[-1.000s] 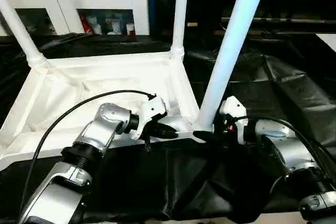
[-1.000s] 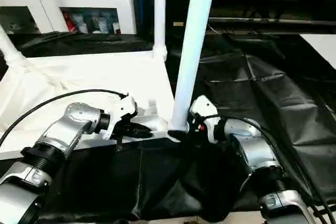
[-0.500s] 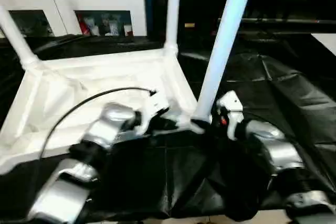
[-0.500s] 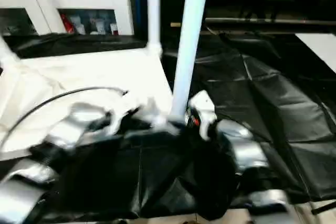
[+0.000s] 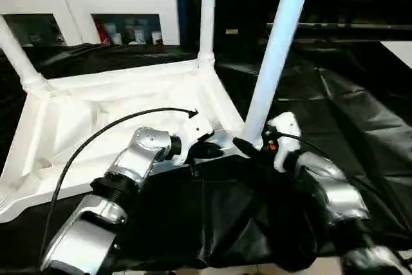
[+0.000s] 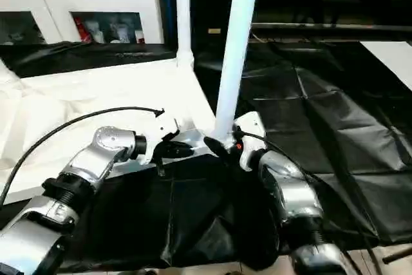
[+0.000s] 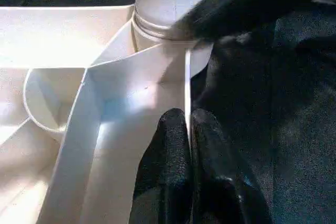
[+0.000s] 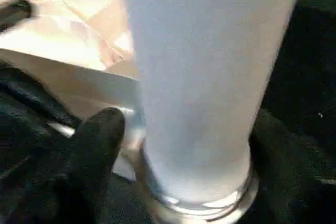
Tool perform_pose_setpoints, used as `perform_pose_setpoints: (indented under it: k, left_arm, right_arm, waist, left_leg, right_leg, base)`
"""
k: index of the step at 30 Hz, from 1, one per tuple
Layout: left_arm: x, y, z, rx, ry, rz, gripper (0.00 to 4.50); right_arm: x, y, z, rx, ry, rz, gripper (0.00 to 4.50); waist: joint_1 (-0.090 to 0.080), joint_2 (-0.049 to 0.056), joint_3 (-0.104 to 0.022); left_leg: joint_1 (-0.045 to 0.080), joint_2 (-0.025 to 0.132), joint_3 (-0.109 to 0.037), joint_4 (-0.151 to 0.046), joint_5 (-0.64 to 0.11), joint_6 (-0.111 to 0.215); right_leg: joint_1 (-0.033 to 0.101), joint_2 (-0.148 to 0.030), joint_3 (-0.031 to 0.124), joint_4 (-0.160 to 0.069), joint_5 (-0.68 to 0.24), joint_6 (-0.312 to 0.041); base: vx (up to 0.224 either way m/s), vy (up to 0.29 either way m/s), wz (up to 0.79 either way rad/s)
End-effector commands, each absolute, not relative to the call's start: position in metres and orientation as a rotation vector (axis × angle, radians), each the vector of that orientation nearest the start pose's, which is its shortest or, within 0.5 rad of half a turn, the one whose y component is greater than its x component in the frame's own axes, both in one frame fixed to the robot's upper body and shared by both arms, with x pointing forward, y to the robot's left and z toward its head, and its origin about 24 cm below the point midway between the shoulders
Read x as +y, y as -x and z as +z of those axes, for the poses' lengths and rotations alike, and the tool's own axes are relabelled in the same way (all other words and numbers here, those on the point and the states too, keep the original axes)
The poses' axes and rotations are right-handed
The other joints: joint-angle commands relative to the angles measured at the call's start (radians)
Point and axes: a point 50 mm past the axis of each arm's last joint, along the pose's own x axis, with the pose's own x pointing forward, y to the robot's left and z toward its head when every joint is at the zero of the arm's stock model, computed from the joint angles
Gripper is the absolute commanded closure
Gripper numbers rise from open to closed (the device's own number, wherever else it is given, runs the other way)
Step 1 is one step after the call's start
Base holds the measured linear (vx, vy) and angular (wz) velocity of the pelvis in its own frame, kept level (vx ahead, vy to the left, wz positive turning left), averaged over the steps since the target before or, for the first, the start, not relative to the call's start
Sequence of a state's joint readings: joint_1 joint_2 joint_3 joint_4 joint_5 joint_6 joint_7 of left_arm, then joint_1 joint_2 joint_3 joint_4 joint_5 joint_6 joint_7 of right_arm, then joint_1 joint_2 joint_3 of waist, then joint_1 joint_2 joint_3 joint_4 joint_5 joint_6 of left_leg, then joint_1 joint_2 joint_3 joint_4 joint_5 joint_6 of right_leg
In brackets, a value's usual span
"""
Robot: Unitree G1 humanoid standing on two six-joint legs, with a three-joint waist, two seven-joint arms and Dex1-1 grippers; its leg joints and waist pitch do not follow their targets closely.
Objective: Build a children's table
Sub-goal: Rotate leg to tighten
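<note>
Three legs stand in the upturned children's table; the left hand is pinched shut on its rim, while the right hand apparently straddles the near leg loosely. Firm downward seating is advised.

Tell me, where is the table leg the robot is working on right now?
The leg stands upright in the near right corner socket of the upside-down table top, just ahead of the right gripper at its base.
</note>
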State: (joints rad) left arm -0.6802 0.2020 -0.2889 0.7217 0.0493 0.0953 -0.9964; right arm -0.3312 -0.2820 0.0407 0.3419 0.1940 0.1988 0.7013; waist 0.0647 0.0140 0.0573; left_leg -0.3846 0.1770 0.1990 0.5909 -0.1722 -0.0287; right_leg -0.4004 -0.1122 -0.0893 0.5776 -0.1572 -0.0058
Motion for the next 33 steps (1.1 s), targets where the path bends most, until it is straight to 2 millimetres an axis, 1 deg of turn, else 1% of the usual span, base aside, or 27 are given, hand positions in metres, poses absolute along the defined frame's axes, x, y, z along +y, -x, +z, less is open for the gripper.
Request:
perform_pose_setpoints:
  k: [1,2,3,4,5,6,7,8,9,10,11,14,15,16,17,18,19,20,21,22,23,24,25,26,30,32,33]
  left_arm:
    - [0.081,-0.332,0.053,0.301,-0.317,-1.208,4.5]
    - [0.081,-0.332,0.053,0.294,-0.306,-1.196,4.5]
    - [0.081,-0.332,0.053,0.294,-0.306,-1.196,4.5]
    - [0.082,-0.334,0.055,0.285,-0.284,-1.178,4.22]
    - [0.083,-0.336,0.059,0.271,-0.262,-1.167,4.05]
    - [0.084,-0.337,0.062,0.262,-0.247,-1.16,3.93]
    - [0.086,-0.337,0.064,0.262,-0.231,-1.163,3.93]
    - [0.088,-0.336,0.068,0.262,-0.212,-1.177,3.9]
    - [0.091,-0.335,0.074,0.258,-0.2,-1.193,3.9]
    - [0.093,-0.334,0.077,0.256,-0.192,-1.199,3.74]
    - [0.096,-0.332,0.082,0.256,-0.177,-1.217,3.6]
    - [0.111,-0.315,0.089,0.319,-0.181,-1.337,3.52]
    - [0.117,-0.307,0.089,0.365,-0.201,-1.381,3.31]
    - [0.13,-0.294,0.086,0.447,-0.244,-1.419,3.11]
    - [0.133,-0.292,0.086,0.461,-0.252,-1.418,3.11]
    - [0.138,-0.288,0.086,0.476,-0.257,-1.406,3.08]
    - [0.146,-0.28,0.087,0.501,-0.254,-1.39,3.01]
    - [0.146,-0.28,0.087,0.501,-0.254,-1.39,3.01]
    - [0.153,-0.273,0.087,0.534,-0.252,-1.372,2.86]
    - [0.158,-0.268,0.087,0.558,-0.255,-1.362,2.69]
    - [0.16,-0.266,0.086,0.567,-0.258,-1.36,2.65]
    - [0.164,-0.26,0.087,0.586,-0.259,-1.348,2.65]
    - [0.17,-0.254,0.087,0.605,-0.258,-1.321,2.47]
    - [0.174,-0.251,0.087,0.614,-0.26,-1.29,2.47]
    - [0.192,-0.247,0.086,0.617,-0.306,-1.121,2.09]
    - [0.197,-0.247,0.085,0.617,-0.318,-1.055,2.02]
    - [0.2,-0.246,0.086,0.612,-0.329,-1.011,1.82]
  right_arm:
    - [-0.172,-0.294,0.059,0.208,0.011,0.786,0.71]
    - [-0.176,-0.289,0.061,0.209,0.011,0.814,0.71]
    - [-0.176,-0.289,0.061,0.209,0.011,0.814,0.71]
    - [-0.184,-0.28,0.065,0.22,0.034,0.843,0.64]
    - [-0.189,-0.276,0.067,0.226,0.049,0.85,0.64]
    - [-0.192,-0.274,0.069,0.229,0.059,0.853,0.64]
    - [-0.193,-0.272,0.07,0.232,0.053,0.857,0.64]
    - [-0.194,-0.269,0.072,0.236,0.042,0.863,0.64]
    - [-0.194,-0.266,0.074,0.244,0.028,0.881,0.64]
    - [-0.193,-0.265,0.075,0.25,0.017,0.892,0.64]
    - [-0.19,-0.262,0.075,0.256,0.009,0.919,0.64]
    - [-0.18,-0.263,0.072,0.268,-0.005,0.943,0.64]
    - [-0.175,-0.268,0.069,0.265,-0.006,0.925,0.64]
    - [-0.164,-0.278,0.065,0.261,-0.019,0.899,0.64]
    - [-0.16,-0.28,0.065,0.26,-0.024,0.907,0.64]
    - [-0.154,-0.282,0.064,0.261,-0.03,0.92,0.64]
    - [-0.143,-0.285,0.065,0.257,-0.049,0.961,0.64]
    - [-0.143,-0.285,0.065,0.257,-0.049,0.961,0.64]
    - [-0.134,-0.288,0.067,0.253,-0.073,0.98,0.64]
    - [-0.13,-0.29,0.067,0.253,-0.081,0.988,0.64]
    - [-0.128,-0.291,0.067,0.252,-0.084,0.996,0.64]
    - [-0.123,-0.292,0.067,0.251,-0.087,1.01,0.64]
    - [-0.116,-0.295,0.067,0.247,-0.089,1.016,0.64]
    - [-0.11,-0.296,0.067,0.243,-0.107,1.025,0.64]
    - [-0.091,-0.308,0.066,0.216,-0.153,0.995,0.64]
    - [-0.086,-0.315,0.065,0.203,-0.172,0.94,0.64]
    - [-0.081,-0.319,0.065,0.193,-0.198,0.898,0.64]
  waist:
    - [0.003,-0.026,-0.065]
    - [0.002,-0.026,-0.066]
    - [0.004,-0.026,-0.067]
    - [0.0,-0.027,-0.067]
    - [0.001,-0.03,-0.067]
    - [0.003,-0.029,-0.066]
    - [0.003,-0.028,-0.068]
    - [0.004,-0.023,-0.068]
    - [0.004,-0.019,-0.067]
    - [0.0,-0.022,-0.066]
    - [-0.002,-0.019,-0.065]
    - [-0.009,-0.016,-0.063]
    - [-0.01,-0.014,-0.063]
    - [-0.023,-0.005,-0.065]
    - [-0.029,-0.005,-0.065]
    - [-0.03,-0.001,-0.063]
    - [-0.024,-0.001,-0.066]
    - [-0.026,0.001,-0.063]
    - [-0.026,-0.001,-0.062]
    - [-0.023,0.004,-0.063]
    - [-0.024,0.004,-0.063]
    - [-0.019,-0.006,-0.061]
    - [-0.017,0.002,-0.063]
    - [-0.019,-0.005,-0.06]
    - [-0.021,-0.001,-0.061]
    - [-0.02,0.0,-0.059]
    - [-0.019,0.001,-0.059]
  left_leg:
    - [0.029,0.058,-0.025,-0.079,-0.315,0.038]
    - [0.022,0.057,-0.026,-0.08,-0.296,0.048]
    - [0.021,0.058,-0.026,-0.079,-0.29,0.051]
    - [0.015,0.054,-0.026,-0.078,-0.281,0.054]
    - [0.015,0.054,-0.026,-0.077,-0.274,0.057]
    - [0.018,0.055,-0.025,-0.076,-0.273,0.061]
    - [0.016,0.052,-0.024,-0.073,-0.269,0.062]
    - [0.016,0.053,-0.026,-0.075,-0.268,0.057]
    - [0.017,0.06,-0.029,-0.079,-0.275,0.052]
    - [0.016,0.062,-0.029,-0.081,-0.282,0.049]
    - [0.016,0.061,-0.03,-0.082,-0.295,0.046]
    - [0.014,0.059,-0.031,-0.086,-0.305,0.027]
    - [0.017,0.058,-0.032,-0.086,-0.305,0.025]
    - [0.013,0.057,-0.037,-0.09,-0.309,0.004]
    - [0.011,0.056,-0.037,-0.091,-0.307,-0.001]
    - [0.013,0.054,-0.034,-0.09,-0.314,-0.004]
    - [0.034,0.058,-0.027,-0.084,-0.328,-0.015]
    - [0.028,0.057,-0.028,-0.088,-0.326,-0.013]
    - [0.023,0.056,-0.028,-0.09,-0.323,-0.013]
    - [0.031,0.058,-0.028,-0.09,-0.33,-0.018]
    - [0.031,0.057,-0.028,-0.089,-0.331,-0.02]
    - [0.034,0.057,-0.027,-0.091,-0.345,-0.029]
    - [0.033,0.059,-0.028,-0.092,-0.335,-0.035]
    - [0.027,0.057,-0.028,-0.094,-0.334,-0.032]
    - [0.033,0.055,-0.03,-0.093,-0.363,-0.053]
    - [0.038,0.055,-0.03,-0.095,-0.377,-0.063]
    - [0.038,0.055,-0.031,-0.095,-0.382,-0.071]
  right_leg:
    - [0.035,-0.052,0.05,-0.08,-0.402,-0.144]
    - [0.042,-0.052,0.049,-0.077,-0.388,-0.145]
    - [0.04,-0.053,0.049,-0.076,-0.385,-0.144]
    - [0.042,-0.052,0.046,-0.076,-0.389,-0.144]
    - [0.044,-0.053,0.046,-0.077,-0.391,-0.14]
    - [0.039,-0.054,0.048,-0.08,-0.405,-0.136]
    - [0.041,-0.056,0.046,-0.08,-0.411,-0.144]
    - [0.04,-0.056,0.044,-0.08,-0.415,-0.152]
    - [0.04,-0.056,0.044,-0.078,-0.394,-0.163]
    - [0.041,-0.053,0.045,-0.075,-0.384,-0.168]
    - [0.041,-0.052,0.044,-0.073,-0.379,-0.171]
    - [0.04,-0.051,0.045,-0.069,-0.378,-0.178]
    - [0.038,-0.052,0.046,-0.07,-0.38,-0.177]
    - [0.038,-0.05,0.045,-0.061,-0.371,-0.185]
    - [0.039,-0.046,0.045,-0.06,-0.36,-0.187]
    - [0.036,-0.042,0.045,-0.062,-0.359,-0.186]
    - [0.024,-0.044,0.051,-0.059,-0.315,-0.215]
    - [0.029,-0.042,0.051,-0.058,-0.309,-0.218]
    - [0.033,-0.041,0.049,-0.055,-0.309,-0.215]
    - [0.028,-0.039,0.05,-0.055,-0.309,-0.213]
    - [0.027,-0.038,0.05,-0.054,-0.307,-0.212]
    - [0.026,-0.037,0.05,-0.056,-0.318,-0.204]
    - [0.028,-0.041,0.053,-0.049,-0.303,-0.211]
    - [0.03,-0.039,0.052,-0.051,-0.312,-0.205]
    - [0.024,-0.041,0.053,-0.054,-0.35,-0.191]
    - [0.02,-0.038,0.054,-0.057,-0.358,-0.183]
    - [0.019,-0.039,0.055,-0.054,-0.356,-0.183]
  base:
    - [0.0,0.0,0.0]
    - [0.0,0.0,0.0]
    - [0.0,0.0,0.0]
    - [0.0,0.0,0.0]
    - [0.0,0.0,0.0]
    - [0.0,0.0,0.0]
    - [0.0,0.0,0.0]
    - [0.0,0.0,0.0]
    - [0.0,0.0,0.0]
    - [0.0,0.0,0.0]
    - [0.0,0.0,0.0]
    - [0.0,0.0,0.0]
    - [0.0,0.0,0.0]
    - [0.0,0.0,0.0]
    - [0.0,0.0,0.0]
    - [0.0,0.0,0.0]
    - [0.0,0.0,0.0]
    - [0.0,0.0,0.0]
    - [0.0,0.0,0.0]
    - [0.0,0.0,0.0]
    - [0.0,0.0,0.0]
    - [0.0,0.0,0.0]
    - [0.0,0.0,0.0]
    - [0.0,0.0,0.0]
    - [0.0,0.0,0.0]
    - [0.0,0.0,0.0]
    - [0.0,0.0,0.0]
